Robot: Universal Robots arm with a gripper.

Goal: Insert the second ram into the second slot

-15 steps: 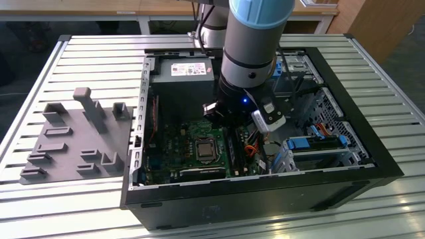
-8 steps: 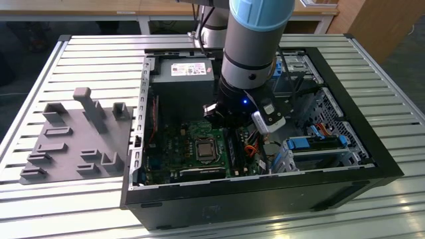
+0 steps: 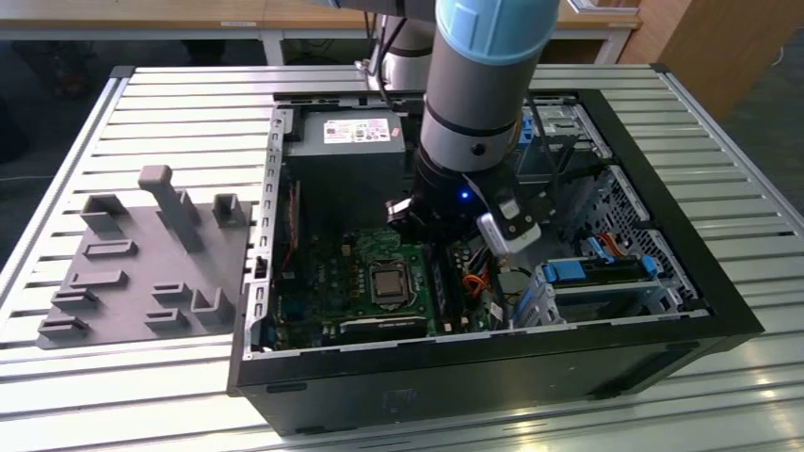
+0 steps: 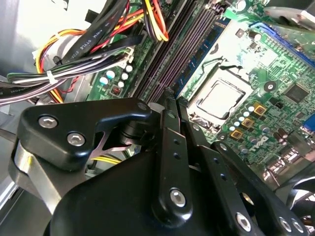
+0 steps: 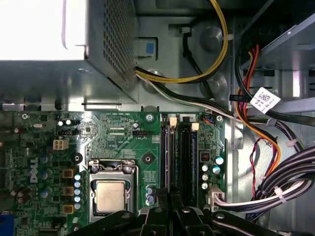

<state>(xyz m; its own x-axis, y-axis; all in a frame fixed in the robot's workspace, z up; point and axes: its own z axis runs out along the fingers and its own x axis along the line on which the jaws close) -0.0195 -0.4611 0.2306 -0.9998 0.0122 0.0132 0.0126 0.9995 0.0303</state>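
My gripper (image 3: 434, 240) reaches down into the open computer case (image 3: 703, 282), over the memory slots (image 5: 187, 157) beside the processor socket (image 5: 110, 194). In both wrist views its black fingers (image 4: 165, 118) stand close together with only a thin gap, gripper (image 4: 170, 96) tips right at the slots. The second ram (image 4: 209, 42), a thin blue board seen edge-on, runs along the slot nearest the socket, in line with the fingertips. In the first wrist view the ram (image 5: 167, 152) sits between white latches, and the gripper (image 5: 168, 196) covers its near end. How deep it sits is hidden.
A bundle of black, yellow and orange cables (image 4: 74, 64) hangs close beside the slots. The power supply (image 3: 345, 141) fills the case's far corner. Drive bays with blue clips (image 3: 585, 273) lie toward the exterior view's right. A grey holder block (image 3: 138, 264) sits on the slatted table outside the case.
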